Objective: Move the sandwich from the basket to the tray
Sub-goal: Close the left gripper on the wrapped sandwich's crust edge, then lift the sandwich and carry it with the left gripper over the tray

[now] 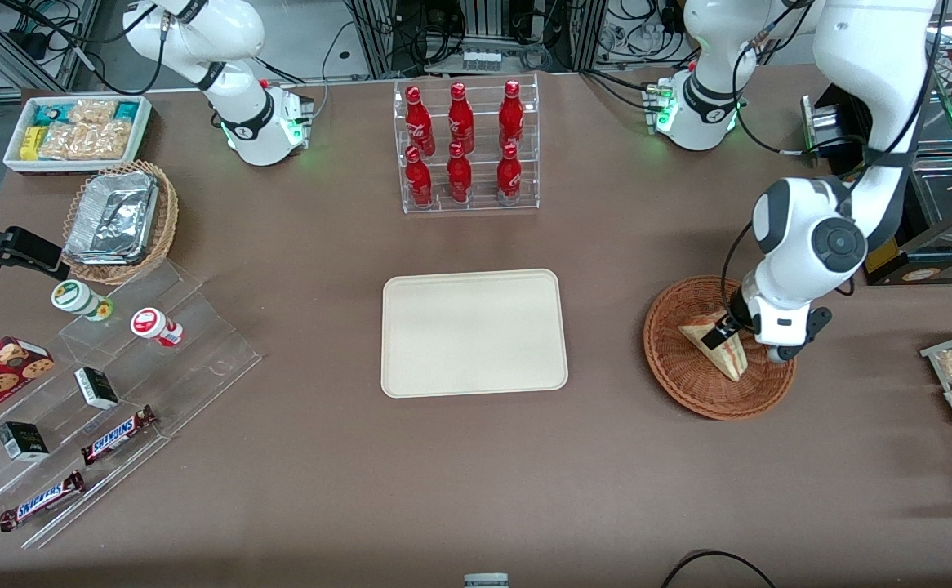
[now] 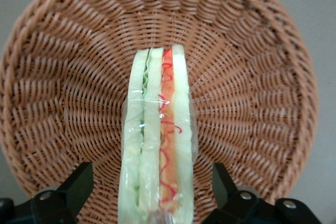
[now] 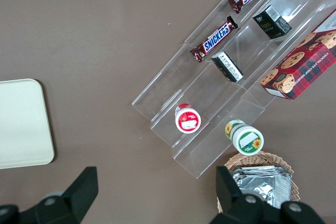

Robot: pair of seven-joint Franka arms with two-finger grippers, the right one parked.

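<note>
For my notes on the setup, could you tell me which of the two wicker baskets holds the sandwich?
The reddish-brown basket under the gripper holds the sandwich; the tan basket contains foil containers.

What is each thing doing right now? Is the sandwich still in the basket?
Sandwich: wrapped in clear film, standing on edge in the basket, not lifted out.
Basket: upright on the table, holding only the sandwich.
Tray: flat on the table, nothing on it.
Tool: over the basket, fingers open on either side of the sandwich, not touching it.
Red bottles: upright in their clear rack, capped.
</note>
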